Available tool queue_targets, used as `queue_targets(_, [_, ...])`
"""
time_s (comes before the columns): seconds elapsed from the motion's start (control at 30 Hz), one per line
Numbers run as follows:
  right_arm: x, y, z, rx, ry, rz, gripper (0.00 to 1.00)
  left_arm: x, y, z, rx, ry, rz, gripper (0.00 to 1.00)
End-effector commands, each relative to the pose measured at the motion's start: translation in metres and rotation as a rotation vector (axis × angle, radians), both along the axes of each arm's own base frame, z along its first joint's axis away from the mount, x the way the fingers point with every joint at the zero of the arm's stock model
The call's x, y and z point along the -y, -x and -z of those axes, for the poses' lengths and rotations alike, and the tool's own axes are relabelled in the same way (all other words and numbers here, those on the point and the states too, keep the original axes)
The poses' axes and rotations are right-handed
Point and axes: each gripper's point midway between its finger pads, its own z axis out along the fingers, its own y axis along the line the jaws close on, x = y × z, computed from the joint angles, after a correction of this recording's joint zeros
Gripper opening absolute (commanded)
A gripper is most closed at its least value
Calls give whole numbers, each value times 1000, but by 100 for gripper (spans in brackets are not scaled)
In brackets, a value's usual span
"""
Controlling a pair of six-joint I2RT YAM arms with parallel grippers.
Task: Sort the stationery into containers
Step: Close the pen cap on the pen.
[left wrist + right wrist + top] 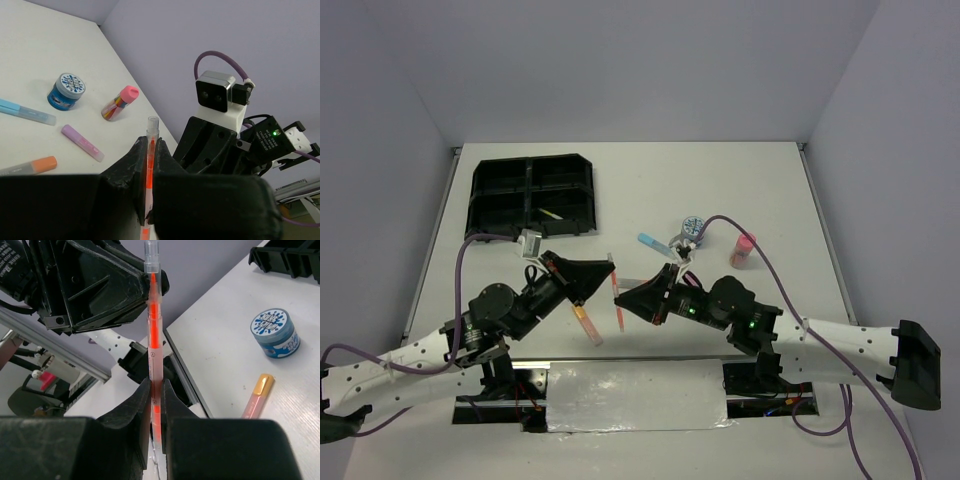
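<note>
Closest in each wrist view are the dark fingers. At bottom centre the left gripper (149,150) is clamped narrow on the orange pen (151,131). The right gripper (155,390) pinches the same pen further along its barrel, so the two hold it in the air between them, off the worktop (740,180). The black tray (590,200) sits in the upper left of the top view, well apart from the held pen, with a pale pen (552,215) in its lower right compartment.

The orange pen looks light, stiff and slick: a thin clear plastic barrel that would likely swivel if held near one end. A pinch across the middle of the barrel seems the safest hold, and it needs only modest force.

Only the top view places tray and arms together, though there the arms crowd the grip itself. The left wrist view sets out the loose pieces on the left of its frame: a blue tub (66,91), a pink-capped bottle (120,102) beside it, then a blue marker (27,112), a purple marker (82,142) and an orange-capped marker (30,167). The right wrist view shows both grips on the barrel at once, plus the same blue tub (275,332) at right and a yellow-capped marker (257,395) below it; I can also find that tub from above
</note>
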Motion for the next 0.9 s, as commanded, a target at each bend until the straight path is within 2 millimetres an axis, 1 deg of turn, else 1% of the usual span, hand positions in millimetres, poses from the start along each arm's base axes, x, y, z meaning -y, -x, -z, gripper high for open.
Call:
queue_targets(0.0, [4, -7, -42, 52, -80, 51, 0, 9, 8, -9, 60, 17, 61, 0])
queue_targets(0.1, [9, -8, -49, 63, -85, 65, 0, 13, 10, -5, 78, -11, 82, 0])
queue_targets(0.17, [12, -10, -48, 75, -73, 82, 0, 15, 11, -1, 83, -28, 94, 0])
queue_targets(0.27, [20, -14, -56, 114, -79, 122, 0, 16, 12, 3, 78, -43, 102, 0])
queue_targets(0.37, [25, -19, -54, 155, -49, 148, 0, 18, 14, 7, 78, -54, 118, 0])
queue_targets(0.4, [27, -19, -62, 184, -49, 150, 0, 20, 14, 10, 79, -74, 126, 0])
queue_targets(0.47, [30, -21, -66, 203, -41, 161, 0, 23, 17, 11, 89, -91, 146, 0])
queue_targets(0.5, [32, -21, -71, 217, -50, 166, 0, 26, 19, 12, 93, -96, 167, 0])
queue_targets(0.63, [32, -25, -77, 242, -54, 176, 0, 34, 24, 13, 110, -98, 211, 0])
queue_targets(0.73, [33, -24, -82, 255, -71, 174, 0, 38, 26, 18, 110, -103, 229, 0])
queue_targets(0.77, [36, -24, -88, 263, -89, 184, 0, 39, 25, 19, 108, -101, 228, 0])
queue_targets(0.8, [38, -26, -87, 264, -93, 192, 0, 39, 24, 22, 100, -103, 225, 0])
queue_targets(0.87, [43, -27, -96, 289, -124, 205, 0, 40, 25, 26, 92, -99, 226, 0])
